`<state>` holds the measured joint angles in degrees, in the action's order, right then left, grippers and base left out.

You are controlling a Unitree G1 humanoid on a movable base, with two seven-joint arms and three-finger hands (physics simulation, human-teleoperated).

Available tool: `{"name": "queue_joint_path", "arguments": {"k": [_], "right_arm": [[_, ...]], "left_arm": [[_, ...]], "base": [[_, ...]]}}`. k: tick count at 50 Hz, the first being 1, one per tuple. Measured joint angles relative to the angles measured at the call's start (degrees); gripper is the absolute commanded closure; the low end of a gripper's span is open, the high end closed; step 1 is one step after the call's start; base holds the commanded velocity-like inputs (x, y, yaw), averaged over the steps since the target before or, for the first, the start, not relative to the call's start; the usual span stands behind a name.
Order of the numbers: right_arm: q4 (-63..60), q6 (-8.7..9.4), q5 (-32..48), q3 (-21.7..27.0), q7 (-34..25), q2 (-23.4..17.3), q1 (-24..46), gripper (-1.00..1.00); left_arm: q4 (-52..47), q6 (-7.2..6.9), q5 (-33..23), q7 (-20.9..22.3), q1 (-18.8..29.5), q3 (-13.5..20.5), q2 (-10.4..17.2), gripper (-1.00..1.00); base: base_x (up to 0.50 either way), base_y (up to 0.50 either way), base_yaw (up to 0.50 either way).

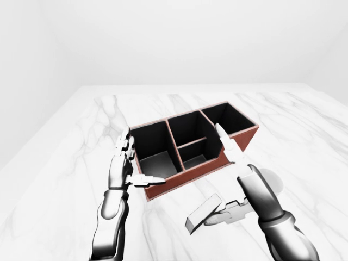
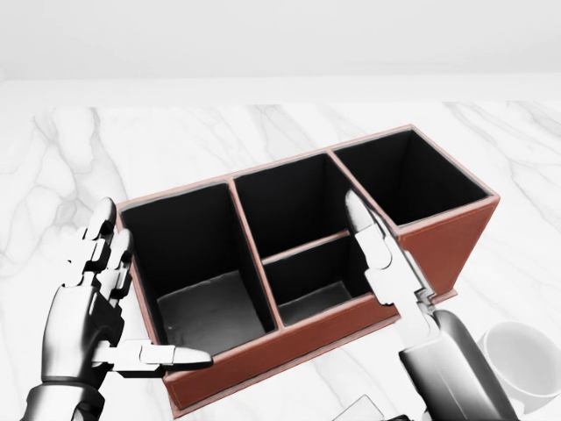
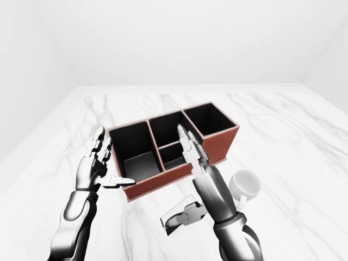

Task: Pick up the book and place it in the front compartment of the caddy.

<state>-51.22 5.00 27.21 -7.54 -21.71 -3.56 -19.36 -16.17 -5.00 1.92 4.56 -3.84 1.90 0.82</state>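
Book (image 1: 203, 213) lying flat on the marble table (image 1: 70, 163), a pale slab below the caddy (image 1: 242, 138) in the left-eye view, long axis running from lower left to upper right, upper-right end tipped toward the caddy's low wall but clear of it. Right hand (image 1: 239, 185) open above it, the two long fingers of that hand stretched straight up over the caddy's low wall toward the small middle compartments. Caddy set on a diagonal, long axis climbing from lower left to upper right; red-brown outside, black inside; one large compartment at the left end, a middle section split by a low divider into two small ones, another large one at the right end, all open on top. Left hand (image 2: 96, 298) spread wide, fingers upright just beside the caddy's left end wall, thumb pointing right along the near lower corner; contact with the wall impossible to judge. White mug (image 3: 244, 185) standing right of the right forearm, just below the caddy's right end. Broad bare marble to the left and above the caddy, table edges well away from everything on it.
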Motion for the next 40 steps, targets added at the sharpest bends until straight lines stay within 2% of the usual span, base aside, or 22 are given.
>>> {"name": "queue_joint_path", "arguments": {"k": [15,40], "right_arm": [[0.13,0.00,3.14,-2.42,1.13,-0.99,-1.91,-1.00],[3.12,0.00,7.08,-3.84,2.32,-2.02,-3.66,-1.00]], "left_arm": [[-0.07,0.00,0.00,-0.02,0.08,0.01,0.01,-0.99],[0.30,0.00,-0.09,-0.01,0.08,-0.09,-0.01,-0.99]], "base": [[0.00,0.00,0.00],[0.00,0.00,0.00]]}}
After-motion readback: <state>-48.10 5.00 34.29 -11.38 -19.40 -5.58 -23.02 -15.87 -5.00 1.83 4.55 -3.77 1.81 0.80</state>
